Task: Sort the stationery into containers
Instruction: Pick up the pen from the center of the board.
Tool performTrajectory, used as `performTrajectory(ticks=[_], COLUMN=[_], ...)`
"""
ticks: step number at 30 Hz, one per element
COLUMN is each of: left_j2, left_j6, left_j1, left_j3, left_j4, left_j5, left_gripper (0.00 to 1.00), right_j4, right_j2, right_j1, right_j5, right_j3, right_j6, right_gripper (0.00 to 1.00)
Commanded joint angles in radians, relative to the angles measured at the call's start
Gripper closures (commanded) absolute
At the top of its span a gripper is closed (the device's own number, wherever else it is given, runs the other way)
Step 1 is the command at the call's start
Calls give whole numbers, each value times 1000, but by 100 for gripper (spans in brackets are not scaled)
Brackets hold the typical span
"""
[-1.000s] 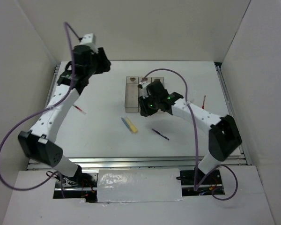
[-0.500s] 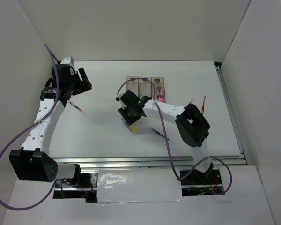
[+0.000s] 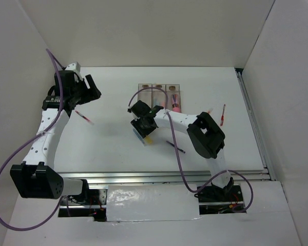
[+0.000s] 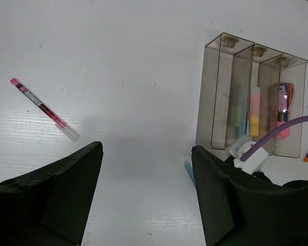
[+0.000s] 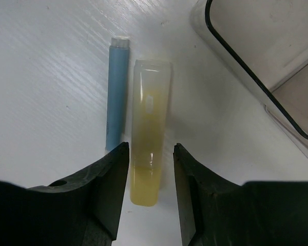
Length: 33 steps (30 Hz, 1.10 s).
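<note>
On the white worktop [image 3: 113, 148], just in front of the containers [image 4: 208, 97], my right end effector [image 5: 150, 148] is released, its two fingers [image 5: 105, 179] standing either side of the yellow marker [image 5: 150, 128]. The marker lies flat between them and I am not gripping it. A blue pen [image 5: 115, 92] lies alongside it, just beside its left edge, outside my fingers. A corner of the clear bins shows at the upper right of the wrist view.

My left end effector [image 4: 146, 151] hangs over the left part of the worktop, spread wide with nothing between the fingers. A thin red pen [image 4: 43, 108] lies slantwise on the surface ahead of it and to the left, well apart from the bins.

In the three joined bins, the left one is empty, the middle one holds a pale green marker [image 4: 236, 110] and a yellow and pink marker [image 4: 254, 110], the right one a pink-and-purple marker [image 4: 282, 113]. From above, a dark purple pen [image 3: 175, 147] lies near my right arm, and another thin red pen [image 3: 222, 115] lies far to the right.
</note>
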Motion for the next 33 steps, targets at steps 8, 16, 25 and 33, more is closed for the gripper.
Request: performTrajectory(ticks=[8,16,25,33], left_j2=[-11,-8,-33,-43], left_j6=[-28,-32,-42,-25], left_j1=[40,53,60,57], left_j3=[-6,3,-20,-18], left_j4=[27,27,53,60], left_j5=[33,42,46,-1], left_gripper=[17,17,19,19], right_j4=[-46,-66,-36,-9], right_j2=[47,53,-178,-393], right_j1=[-12,-16,-26,-96], right_j5=[-12,-15,-73,-96], right_j3=[71,78,16,69], right_j6=[-30,-44,-97,-81], right_gripper=[54,55,91,100])
